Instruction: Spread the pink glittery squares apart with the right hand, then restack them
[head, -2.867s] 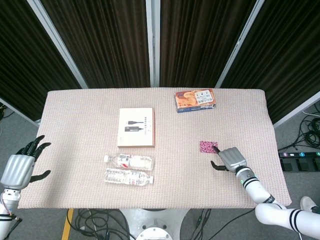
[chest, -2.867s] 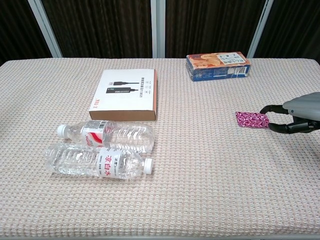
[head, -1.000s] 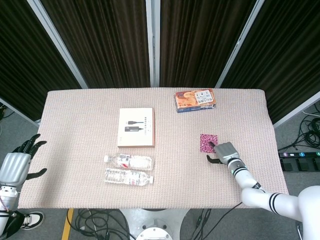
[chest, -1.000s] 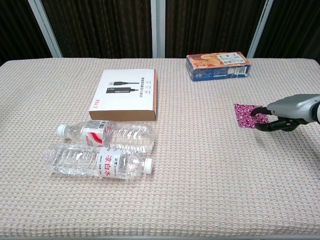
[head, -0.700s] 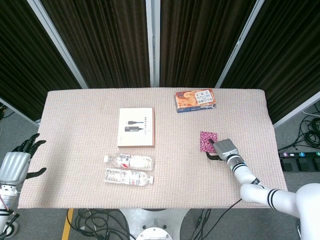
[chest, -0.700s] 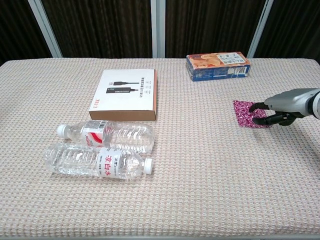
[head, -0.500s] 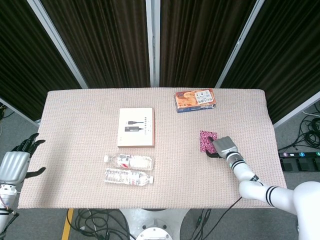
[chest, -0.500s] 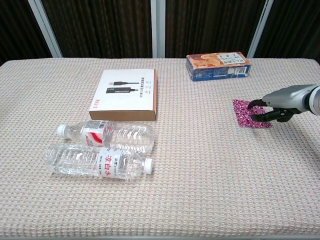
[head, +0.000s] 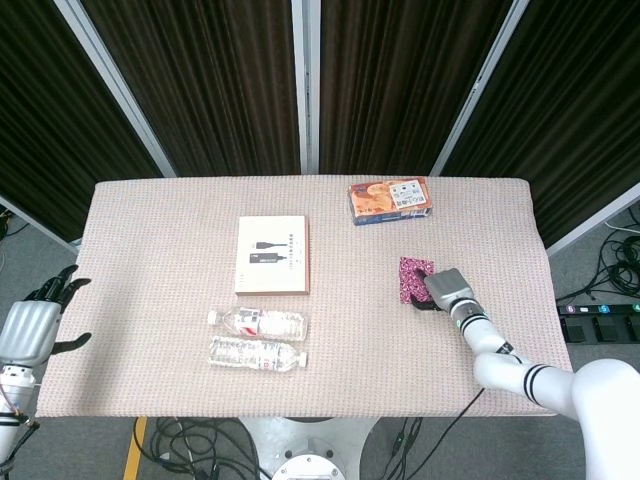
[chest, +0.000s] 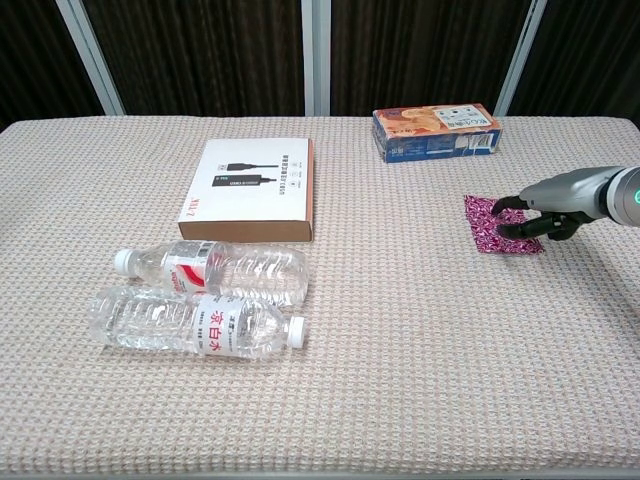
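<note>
The pink glittery squares (head: 411, 279) (chest: 487, 224) lie spread out on the beige table cloth, right of centre. My right hand (head: 446, 289) (chest: 553, 205) reaches in from the right, and its fingertips (chest: 507, 206) rest on the right part of the squares with the fingers apart. Nothing is lifted, and the hand covers the squares' right edge. My left hand (head: 30, 329) hangs off the table's left edge with its fingers spread, holding nothing. The chest view does not show it.
An orange and blue snack box (head: 390, 200) (chest: 436, 132) lies beyond the squares. A white flat box (head: 272, 254) (chest: 249, 189) sits at centre left, with two clear water bottles (head: 258, 338) (chest: 205, 298) lying in front of it. The table's right edge (head: 553, 290) is close to the right arm.
My right hand moved forward and left onto the pink stack, which spread out away from me. The left hand sank lower beside the table.
</note>
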